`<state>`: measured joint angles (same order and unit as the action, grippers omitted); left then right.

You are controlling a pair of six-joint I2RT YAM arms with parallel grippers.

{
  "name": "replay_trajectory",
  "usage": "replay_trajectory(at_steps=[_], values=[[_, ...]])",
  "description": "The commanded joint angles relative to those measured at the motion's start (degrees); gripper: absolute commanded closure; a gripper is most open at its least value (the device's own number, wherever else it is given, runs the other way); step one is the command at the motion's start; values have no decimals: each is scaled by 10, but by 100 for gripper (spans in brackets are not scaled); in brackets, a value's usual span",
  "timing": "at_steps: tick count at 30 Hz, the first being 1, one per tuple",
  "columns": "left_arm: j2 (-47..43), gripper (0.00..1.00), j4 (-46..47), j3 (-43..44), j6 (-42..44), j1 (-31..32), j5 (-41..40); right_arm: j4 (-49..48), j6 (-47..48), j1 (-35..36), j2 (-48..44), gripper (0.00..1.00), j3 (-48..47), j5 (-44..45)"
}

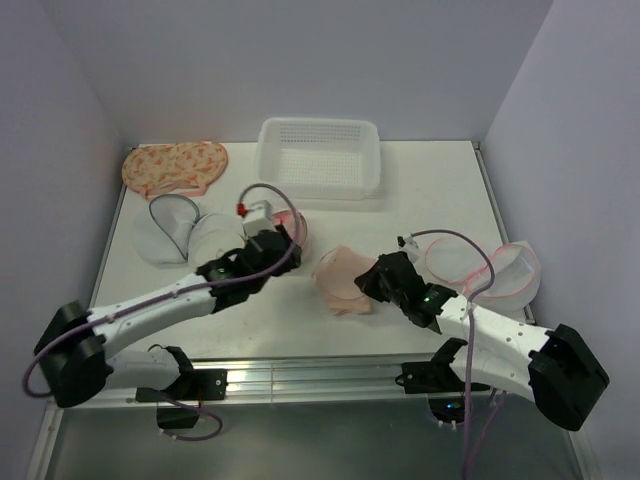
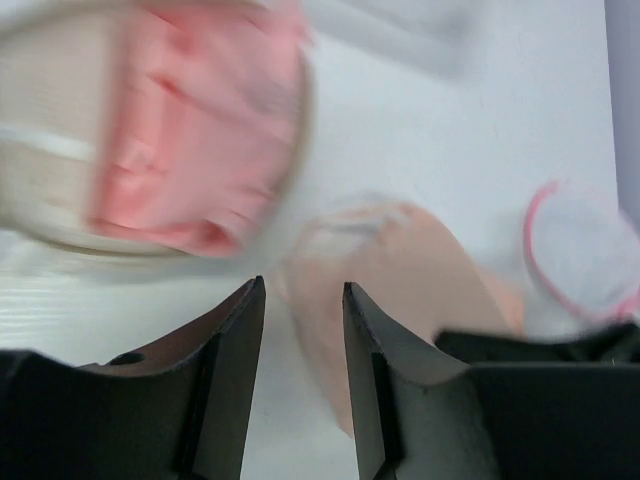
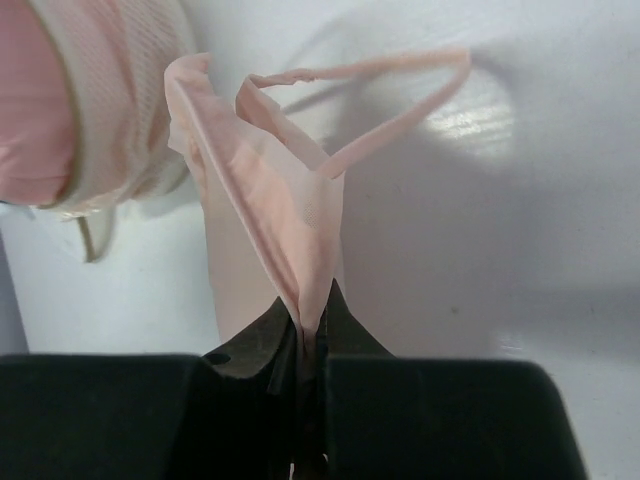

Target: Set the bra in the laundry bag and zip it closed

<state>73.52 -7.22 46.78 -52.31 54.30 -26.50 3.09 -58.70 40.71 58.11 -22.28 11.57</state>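
My right claw (image 3: 310, 312) clamped on a fold of the peach bra (image 3: 275, 210) — on the white table (image 3: 500, 250). My left claw (image 2: 303, 292) — jaws apart, nothing between, near the bra.

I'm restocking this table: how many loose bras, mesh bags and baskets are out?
Bras: 2 (peach bra, floral bra)
Mesh bags: 4 (pink-rimmed bag, pink-filled bag, two overlapping grey-rimmed bags, perhaps one)
Baskets: 1 (white basket)
Total: 7
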Motion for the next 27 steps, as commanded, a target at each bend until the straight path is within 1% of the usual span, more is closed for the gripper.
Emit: replay_trajectory(at_steps=[1, 3, 4, 6, 7, 10, 13, 17, 20, 24, 27], values=[[-79, 56, -117, -41, -46, -82, -46, 19, 17, -5, -36, 100, -29, 22], [-117, 55, -153, -66, -60, -123, -44, 27, 22, -6, -48, 100, -33, 22], [-129, 55, -163, -74, -65, -167, -35, 29, 24, -6, -59, 100, -34, 22], [-151, 53, -180, -95, -75, -204, -37, 35, 30, -6, -69, 100, -38, 21], [-156, 52, -196, -101, -81, -243, -36, 37, 32, -7, -77, 100, -41, 21], [-169, 52, -192, -122, -76, -304, -17, 42, 43, -8, -89, 100, -46, 21], [-166, 51, -179, -146, -70, -343, 1, 39, 51, -11, -89, 100, -46, 11], [-145, 54, -153, -185, -86, -378, 17, 26, 56, -13, -92, 100, -40, -5], [-129, 56, -136, -198, -103, -401, 20, 24, 60, -14, -100, 100, -37, -8], [-105, 55, -125, -179, -113, -412, 13, 24, 62, -19, -111, 100, -32, -11], [-73, 54, -138, -141, -102, -416, -9, 24, 64, -21, -116, 100, -30, -14]])
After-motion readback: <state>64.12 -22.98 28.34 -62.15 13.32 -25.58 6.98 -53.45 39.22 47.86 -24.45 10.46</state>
